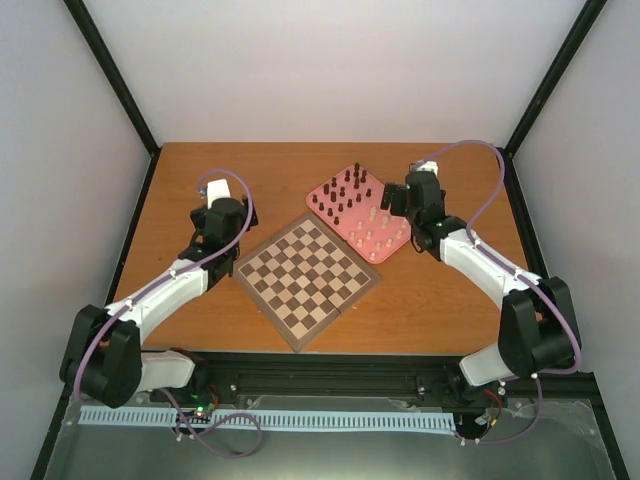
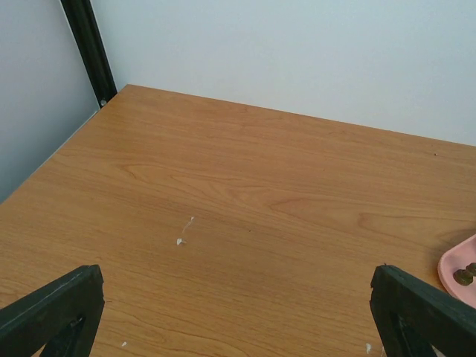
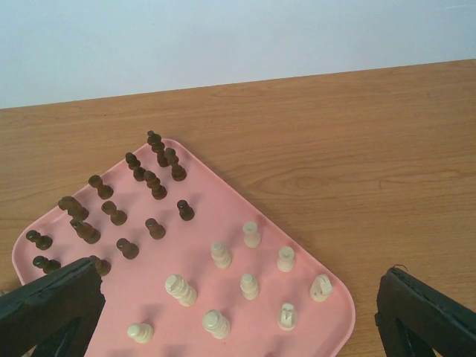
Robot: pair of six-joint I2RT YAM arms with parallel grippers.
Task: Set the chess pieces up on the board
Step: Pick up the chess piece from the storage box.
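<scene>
All chess pieces [image 3: 221, 254] stand on the pink tray [image 3: 216, 212], the board [image 1: 308, 278] bare beside it; right gripper [image 3: 238, 312] hovers wide open above, left gripper [image 2: 238, 312] open too; best descend straight over one outlying cream piece.

Two white-shelled arms [image 1: 165, 295], black joints, looping lilac cables [image 1: 492, 195], matte black left tool [image 2: 236, 277], right tool [image 3: 239, 271].

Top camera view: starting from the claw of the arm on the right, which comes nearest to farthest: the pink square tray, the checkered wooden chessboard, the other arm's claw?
Measured from the right gripper:
1. the pink square tray, just beside it on the right of the table.
2. the checkered wooden chessboard, mid-table, nearer the arm bases.
3. the left gripper, over on the left side.
</scene>
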